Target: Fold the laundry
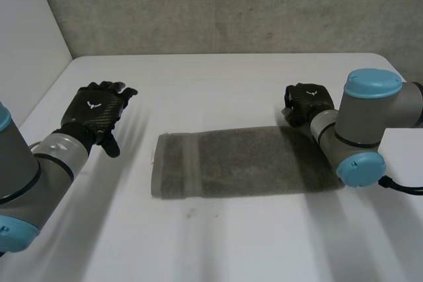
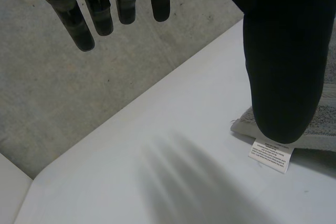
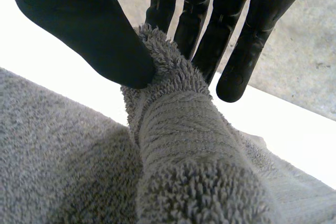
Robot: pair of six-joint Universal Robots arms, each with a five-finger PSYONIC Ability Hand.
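Observation:
A grey towel lies folded as a long strip across the middle of the white table. My right hand is at the towel's far right corner. In the right wrist view its thumb and fingers pinch a raised tuft of the towel. My left hand hovers open over bare table, left of the towel and apart from it. In the left wrist view its fingers are straight, and past the thumb lies the towel's corner with a white care label.
A grey concrete wall runs behind the table's far edge. A white panel stands along the table's left side. My right arm lies over the towel's right end.

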